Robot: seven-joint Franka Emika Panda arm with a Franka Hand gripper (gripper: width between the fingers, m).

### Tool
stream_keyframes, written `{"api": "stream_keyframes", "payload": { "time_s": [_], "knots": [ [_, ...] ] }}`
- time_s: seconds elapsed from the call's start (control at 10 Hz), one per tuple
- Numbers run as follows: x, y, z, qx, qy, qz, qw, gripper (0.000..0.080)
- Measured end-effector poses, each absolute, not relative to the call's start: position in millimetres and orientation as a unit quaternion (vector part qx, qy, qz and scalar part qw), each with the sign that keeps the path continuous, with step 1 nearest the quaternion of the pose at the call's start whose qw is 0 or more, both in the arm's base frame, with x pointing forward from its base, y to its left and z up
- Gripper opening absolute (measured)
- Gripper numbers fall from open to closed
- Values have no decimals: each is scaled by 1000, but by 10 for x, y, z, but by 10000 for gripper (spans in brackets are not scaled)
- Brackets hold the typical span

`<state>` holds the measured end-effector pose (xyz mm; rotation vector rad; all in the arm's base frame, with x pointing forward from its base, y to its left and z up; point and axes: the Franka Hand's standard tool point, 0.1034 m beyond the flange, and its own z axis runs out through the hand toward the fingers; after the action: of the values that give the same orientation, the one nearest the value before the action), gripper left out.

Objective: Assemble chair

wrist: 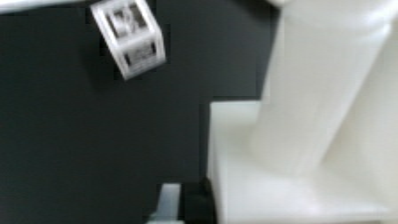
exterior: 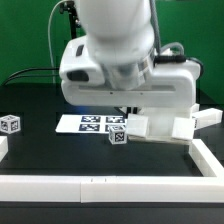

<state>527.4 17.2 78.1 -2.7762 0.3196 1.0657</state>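
Observation:
The chair is partly built. In the exterior view a white slab with legs is held up off the black table right under my wrist, with another piece further to that view's right. A small tagged block sits just to the left of the slab, and it shows in the wrist view. The wrist view is filled by a white slab with an upright post. My gripper is low beside the slab's edge. Only one fingertip shows; the other is hidden, and so is the grip.
The marker board lies behind the small block. A second tagged cube sits at the exterior view's far left. A low white wall runs along the front and up the right side. The arm's bulky white body blocks the middle.

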Motion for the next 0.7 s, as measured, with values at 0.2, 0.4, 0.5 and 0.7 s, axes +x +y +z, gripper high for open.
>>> {"api": "stream_keyframes", "payload": {
  "time_s": [0.2, 0.4, 0.5, 0.7],
  "knots": [
    [5402, 209, 757, -916, 42, 394, 63, 30],
    [5299, 199, 696, -884, 8, 460, 84, 30],
    [5351, 189, 651, -887, 12, 455, 81, 30],
    [5348, 184, 661, -887, 13, 454, 81, 30]
  ]
}}
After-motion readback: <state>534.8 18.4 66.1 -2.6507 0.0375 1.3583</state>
